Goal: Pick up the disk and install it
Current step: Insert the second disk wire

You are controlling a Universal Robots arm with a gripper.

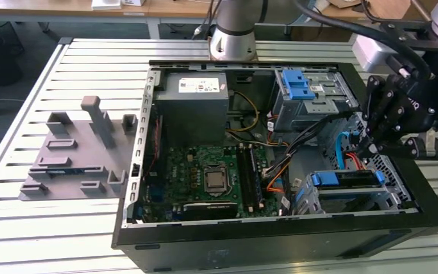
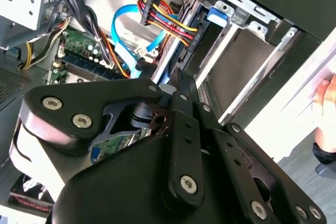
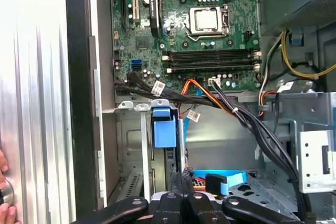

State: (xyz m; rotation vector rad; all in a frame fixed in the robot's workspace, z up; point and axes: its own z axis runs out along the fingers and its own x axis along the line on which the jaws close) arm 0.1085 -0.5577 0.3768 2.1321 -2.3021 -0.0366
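Blue-railed, the disk (image 1: 344,180) stood on edge in its bay, long axis across the exterior view. Cables (image 1: 346,149) crowded beside it. The gripper (image 1: 367,149) was shut.

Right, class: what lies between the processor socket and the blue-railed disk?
In the exterior view: memory slots, then orange and black cables running nearer the disk.
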